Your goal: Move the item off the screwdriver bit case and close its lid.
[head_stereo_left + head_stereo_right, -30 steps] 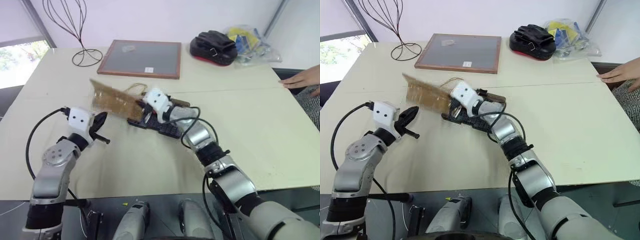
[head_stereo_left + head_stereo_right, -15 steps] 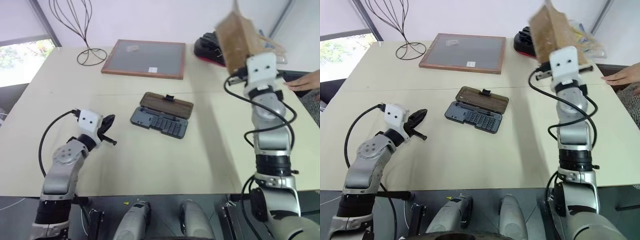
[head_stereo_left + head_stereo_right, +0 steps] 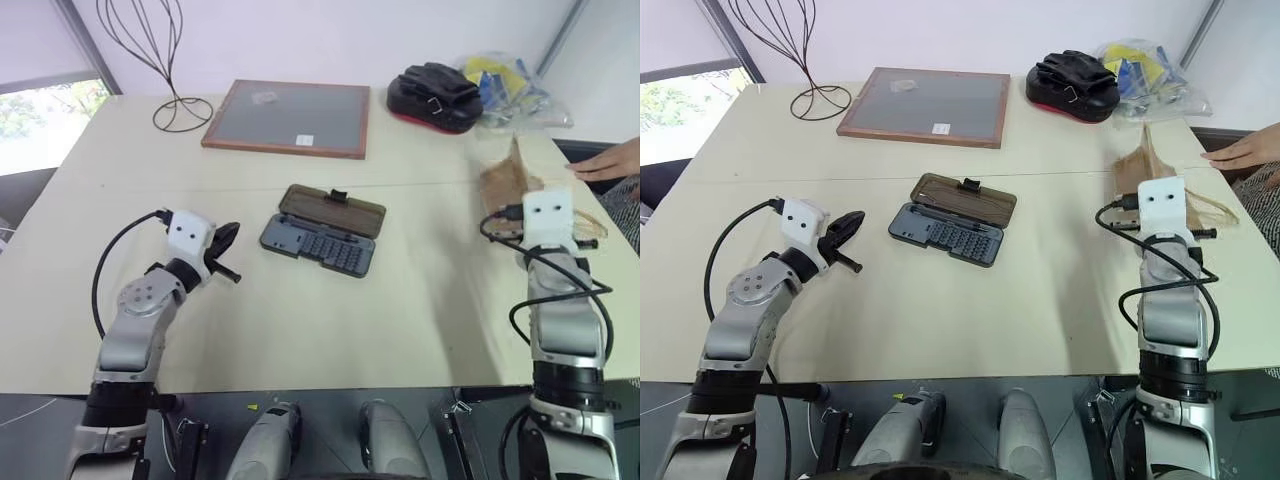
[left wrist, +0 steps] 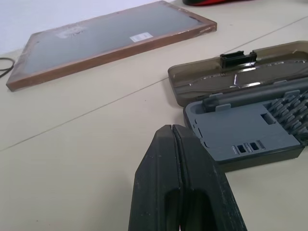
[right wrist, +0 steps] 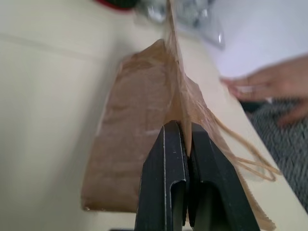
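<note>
Since a second ago: flat crinkled brown paper bag (image 3: 1137, 168) gone from over the case, now at the table's right side near a person's hand (image 3: 1238, 152); right gripper (image 5: 183, 139) swung right with it. Left gripper (image 4: 174, 142) barely shifted.

Large pale beige table (image 3: 940, 300) carrying everything. Wood-framed grey board (image 3: 923, 105) lying flat toward the far edge, thin black wire stand (image 3: 800, 60) to its left. Black-and-red padded mitt (image 3: 1072, 82) and yellow-blue plastic bag (image 3: 1140, 72) at the far right corner.

Dark grey-black rectangular screwdriver bit case (image 3: 945, 232) at table centre, uncovered, rows of bits exposed. Smoky brown translucent lid (image 3: 967, 199) folded back flat on the table beyond the tray, small black latch (image 4: 237, 58) on its far edge.

Paper bag pinched along its upper fold, lower edge down at the table, thin loop handles (image 5: 245, 156) trailing beside it.

Right jaws clamped on the bag. Left jaws pressed together, empty, just left of the case, apart from it.
</note>
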### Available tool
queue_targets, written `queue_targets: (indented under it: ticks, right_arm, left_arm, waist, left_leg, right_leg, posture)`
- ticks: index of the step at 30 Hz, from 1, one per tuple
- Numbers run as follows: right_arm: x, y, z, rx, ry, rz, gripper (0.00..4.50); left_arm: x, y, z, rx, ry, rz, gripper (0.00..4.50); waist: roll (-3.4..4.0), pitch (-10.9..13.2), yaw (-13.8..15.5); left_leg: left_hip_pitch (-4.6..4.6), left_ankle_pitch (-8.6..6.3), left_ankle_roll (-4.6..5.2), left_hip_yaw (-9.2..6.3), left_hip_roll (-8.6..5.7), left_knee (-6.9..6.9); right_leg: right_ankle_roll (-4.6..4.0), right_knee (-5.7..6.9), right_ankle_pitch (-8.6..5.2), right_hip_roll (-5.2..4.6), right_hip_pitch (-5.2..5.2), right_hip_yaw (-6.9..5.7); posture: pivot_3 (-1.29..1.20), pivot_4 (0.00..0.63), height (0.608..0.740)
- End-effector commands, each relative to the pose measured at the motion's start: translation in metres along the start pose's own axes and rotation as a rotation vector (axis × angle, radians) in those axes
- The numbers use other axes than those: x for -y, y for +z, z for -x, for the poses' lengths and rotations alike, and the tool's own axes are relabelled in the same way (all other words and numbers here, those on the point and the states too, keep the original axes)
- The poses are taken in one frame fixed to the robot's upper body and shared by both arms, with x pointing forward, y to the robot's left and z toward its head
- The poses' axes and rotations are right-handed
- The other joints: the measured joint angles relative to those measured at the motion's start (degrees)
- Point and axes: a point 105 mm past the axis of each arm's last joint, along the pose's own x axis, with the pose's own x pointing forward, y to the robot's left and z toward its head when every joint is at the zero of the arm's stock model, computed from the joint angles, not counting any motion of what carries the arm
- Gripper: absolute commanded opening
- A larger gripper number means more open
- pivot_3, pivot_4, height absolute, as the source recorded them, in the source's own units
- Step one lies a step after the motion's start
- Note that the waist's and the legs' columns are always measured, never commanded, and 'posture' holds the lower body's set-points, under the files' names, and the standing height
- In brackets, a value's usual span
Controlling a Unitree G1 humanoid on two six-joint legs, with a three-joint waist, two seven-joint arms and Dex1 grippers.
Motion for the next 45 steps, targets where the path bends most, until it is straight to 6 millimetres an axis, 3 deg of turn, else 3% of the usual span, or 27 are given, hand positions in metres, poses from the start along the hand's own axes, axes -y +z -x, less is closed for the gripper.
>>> queue_targets:
  ticks: [1,4,7,11,17,19,22,27,30,37,45]
  right_arm:
    - [0.013,0.003,0.005,0.005,-0.073,0.012,0.02]
    - [0.011,-0.001,0.006,-0.007,-0.066,0.0,0.79]
    - [0.017,0.001,0.007,-0.001,-0.094,-0.008,2.27]
    - [0.049,0.037,0.012,0.163,-0.258,0.013,4.19]
    - [0.054,0.106,0.016,0.418,-0.246,-0.01,4.19]
    - [0.03,0.124,0.008,0.434,-0.087,0.01,4.19]
    - [-0.022,0.144,0.006,0.464,0.267,0.015,4.19]
    - [-0.084,0.134,0.008,0.343,0.681,0.087,4.19]
    - [-0.116,0.13,0.009,0.208,0.852,-0.012,4.19]
    - [-0.156,0.123,-0.003,0.013,0.832,-0.211,4.19]
    - [-0.182,0.091,-0.001,-0.107,0.754,-0.217,4.19]
  left_arm:
    - [0.0,0.008,0.001,0.031,0.0,-0.029,0.0]
    - [0.001,0.008,0.002,0.029,0.0,-0.028,0.0]
    - [0.0,0.008,0.002,0.028,0.003,-0.028,0.0]
    - [0.001,0.008,0.003,0.027,0.004,-0.026,0.0]
    - [0.001,0.009,0.001,0.03,0.004,-0.026,0.0]
    - [0.001,0.009,0.001,0.031,0.001,-0.027,0.0]
    - [0.001,0.009,-0.001,0.031,-0.001,-0.029,0.0]
    - [-0.001,0.011,-0.005,0.037,0.001,-0.035,0.0]
    - [-0.002,0.011,-0.005,0.042,0.007,-0.039,0.0]
    - [-0.002,0.01,0.001,0.044,0.032,-0.04,0.0]
    - [-0.002,0.009,0.008,0.036,0.055,-0.045,0.0]
  waist:
    - [0.0,0.0,0.0]
    - [0.0,0.0,0.0]
    - [0.0,0.0,0.0]
    - [0.01,0.0,0.0]
    - [0.02,0.0,-0.4]
    - [0.01,0.0,-0.3]
    - [-0.01,0.0,-0.4]
    - [-0.02,0.0,0.0]
    - [-0.02,0.0,0.0]
    - [-0.02,0.0,-0.3]
    - [-0.01,0.0,-0.1]
  left_leg:
    - [0.0,0.0,0.0,0.0,0.0,0.0]
    - [0.0,0.0,0.0,0.0,0.0,0.0]
    - [0.0,0.0,0.0,0.0,0.0,0.0]
    - [0.0,0.0,0.0,0.0,0.0,0.0]
    - [0.03,0.0,0.0,0.07,0.04,0.01]
    - [0.04,0.0,0.0,0.08,0.08,0.01]
    - [0.05,0.0,0.01,0.13,0.13,0.03]
    - [0.03,-0.01,0.02,0.18,0.12,0.05]
    - [0.01,-0.02,0.03,0.11,0.1,0.07]
    - [0.02,-0.01,0.0,0.0,0.24,0.03]
    - [-0.01,0.0,-0.02,0.0,0.22,0.04]
  right_leg:
    - [0.0,0.0,0.0,0.0,0.0,0.0]
    - [0.0,0.0,0.0,0.0,0.01,0.0]
    - [0.0,0.0,0.0,0.0,0.01,0.0]
    - [0.0,0.0,0.0,0.0,0.01,0.0]
    - [0.0,0.0,0.0,0.03,0.01,0.02]
    - [0.0,-0.01,0.0,0.09,0.03,0.02]
    - [-0.01,-0.05,0.0,0.12,0.08,0.02]
    - [-0.03,-0.08,0.02,0.14,0.11,0.01]
    - [-0.03,-0.11,0.03,0.13,0.11,0.01]
    - [-0.14,-0.08,0.1,0.25,0.02,0.02]
    - [-0.16,-0.07,0.11,0.25,-0.01,0.05]
  posture:
    - [0.0,0.15,0.734]
    - [0.0,0.15,0.734]
    - [0.0,0.15,0.734]
    - [0.0,0.15,0.734]
    - [0.0,0.15,0.734]
    - [0.0,0.15,0.734]
    - [0.0,0.15,0.734]
    - [0.0,0.15,0.734]
    - [0.0,0.15,0.734]
    - [0.0,0.15,0.734]
    - [0.0,0.15,0.734]
